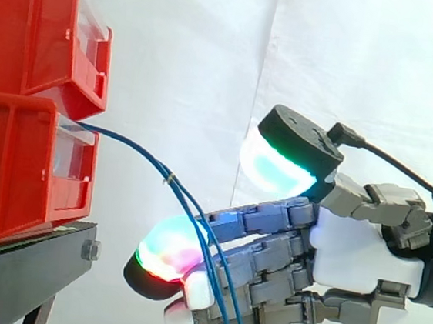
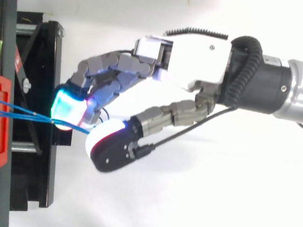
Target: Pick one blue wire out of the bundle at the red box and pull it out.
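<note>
Two thin blue wires (image 1: pixel 154 163) come out of the front of the lower red bin (image 1: pixel 15 164), which sits under a second red bin (image 1: pixel 29 26) on the black stand (image 1: pixel 19 273). From the bin's front they run together away from it, arc downward, and are joined by a small pale band partway along. Farther from the bin they drop steeply across the fingers of the hand (image 1: pixel 353 258) and leave the side view at its bottom edge.

The hand reaches toward the lower bin with its fingers only slightly bent and its thumb (image 1: pixel 274 168) lifted well clear above them, so it is spread wide and grips nothing. Its leading fingertip (image 1: pixel 164 253) stops short of the bin, level with the stand's top.

In the top view the wires (image 2: pixel 32 114) stretch from the bin (image 2: pixel 1 152) to the fingertips (image 2: pixel 68 107) and pass into the gap between them and the thumb pad. Whether the wires touch the fingers cannot be told.
</note>
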Motion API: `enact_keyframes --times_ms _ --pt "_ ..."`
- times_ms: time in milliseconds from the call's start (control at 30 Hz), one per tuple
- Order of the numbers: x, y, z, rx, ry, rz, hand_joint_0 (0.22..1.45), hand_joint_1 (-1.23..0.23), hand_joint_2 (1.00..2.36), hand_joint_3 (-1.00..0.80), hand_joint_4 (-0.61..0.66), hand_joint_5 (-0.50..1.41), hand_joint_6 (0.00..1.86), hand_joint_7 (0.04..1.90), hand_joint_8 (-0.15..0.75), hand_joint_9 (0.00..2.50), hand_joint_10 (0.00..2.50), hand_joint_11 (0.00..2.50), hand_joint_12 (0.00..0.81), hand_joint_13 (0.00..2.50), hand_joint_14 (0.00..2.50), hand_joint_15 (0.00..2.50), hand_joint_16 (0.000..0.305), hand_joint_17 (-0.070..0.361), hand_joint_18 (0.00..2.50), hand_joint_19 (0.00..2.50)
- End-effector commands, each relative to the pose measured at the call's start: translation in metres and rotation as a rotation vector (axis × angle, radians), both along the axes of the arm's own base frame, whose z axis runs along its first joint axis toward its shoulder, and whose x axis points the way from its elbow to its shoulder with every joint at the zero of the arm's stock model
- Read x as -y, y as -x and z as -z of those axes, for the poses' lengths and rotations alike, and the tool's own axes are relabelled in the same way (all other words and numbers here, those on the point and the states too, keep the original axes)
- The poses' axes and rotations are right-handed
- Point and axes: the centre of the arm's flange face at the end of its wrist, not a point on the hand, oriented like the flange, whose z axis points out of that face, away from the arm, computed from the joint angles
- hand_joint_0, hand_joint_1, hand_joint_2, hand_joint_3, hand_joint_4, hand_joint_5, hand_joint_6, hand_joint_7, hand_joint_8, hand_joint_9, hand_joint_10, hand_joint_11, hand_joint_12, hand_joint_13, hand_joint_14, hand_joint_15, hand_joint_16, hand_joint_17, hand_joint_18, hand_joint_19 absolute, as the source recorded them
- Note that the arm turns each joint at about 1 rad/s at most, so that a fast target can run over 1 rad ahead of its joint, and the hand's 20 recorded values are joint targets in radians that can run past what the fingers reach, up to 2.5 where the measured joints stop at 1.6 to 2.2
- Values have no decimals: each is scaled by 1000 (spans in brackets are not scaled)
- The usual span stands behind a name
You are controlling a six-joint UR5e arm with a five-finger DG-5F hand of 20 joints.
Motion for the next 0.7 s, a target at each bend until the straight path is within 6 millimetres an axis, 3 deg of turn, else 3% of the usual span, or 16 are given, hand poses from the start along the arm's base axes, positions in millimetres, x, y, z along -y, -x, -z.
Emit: enact_keyframes --times_ms 0,267,667 --pt "-7 -2 0 6 0 -6 547 -690 1004 -454 367 -115 503 1010 328 785 13 530 421 640 12 373 59 134 350 318" --pt "-18 -4 -1 9 16 12 560 -719 1003 -460 363 -110 503 1034 327 786 10 528 419 649 14 380 59 132 375 326" --pt "-10 -4 -2 16 14 31 562 -702 1004 -450 367 -111 503 1030 330 792 13 535 419 662 13 384 59 132 393 332"
